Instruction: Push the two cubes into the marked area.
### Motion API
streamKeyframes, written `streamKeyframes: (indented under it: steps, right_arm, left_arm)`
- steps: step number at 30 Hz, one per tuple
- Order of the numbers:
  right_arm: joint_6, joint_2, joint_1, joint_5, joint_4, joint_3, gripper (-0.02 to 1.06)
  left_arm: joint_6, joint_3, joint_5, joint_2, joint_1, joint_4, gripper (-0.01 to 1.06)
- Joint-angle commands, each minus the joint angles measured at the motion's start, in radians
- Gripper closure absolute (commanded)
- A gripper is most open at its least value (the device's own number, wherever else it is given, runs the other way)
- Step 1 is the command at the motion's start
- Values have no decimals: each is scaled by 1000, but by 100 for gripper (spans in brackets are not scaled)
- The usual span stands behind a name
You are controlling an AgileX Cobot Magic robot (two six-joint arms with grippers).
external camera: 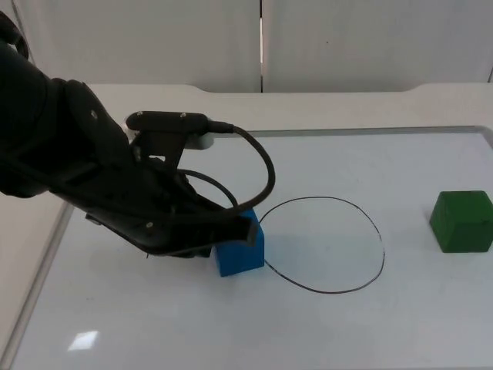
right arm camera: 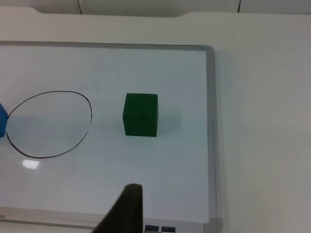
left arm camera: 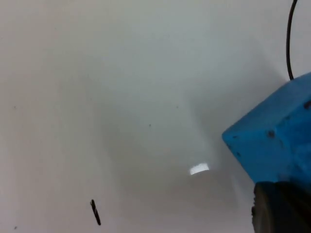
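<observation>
Your left gripper (external camera: pixel 248 229), finger state unclear, presses the blue cube (external camera: pixel 240 250) at the marked circle's (external camera: pixel 323 245) edge, where an off-centre push could spin it aside; the right gripper (right arm camera: pixel 127 206) waits, its finger state unclear, near the green cube (external camera: pixel 461 221).

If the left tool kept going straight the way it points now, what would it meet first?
The blue cube: the left tool is already against its left side. Beyond it lies the marked area, so going on would probably push the cube across the line.
</observation>
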Motion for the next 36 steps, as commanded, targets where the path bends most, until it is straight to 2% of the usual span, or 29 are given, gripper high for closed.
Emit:
streamKeyframes:
  steps: [1, 7, 15, 24, 36]
  right_arm:
    - [-5, -3, -6, -7, 5, 2, -1]
    - [-5, -3, -6, -7, 5, 2, -1]
    - [-5, -3, -6, -7, 5, 2, -1]
    - [-5, -3, -6, -7, 5, 2, -1]
    - [-5, -3, -6, -7, 5, 2, -1]
  left_arm:
    - [-8, -5, -18, -1, -6, -7, 105]
    - [-7, -23, -39, 1, -10, -7, 105]
    - [-7, -23, -80, 1, -68, -15, 105]
    - [-7, -26, -87, 11, -68, -23, 105]
    - [-7, -95, -64, 63, -85, -32, 105]
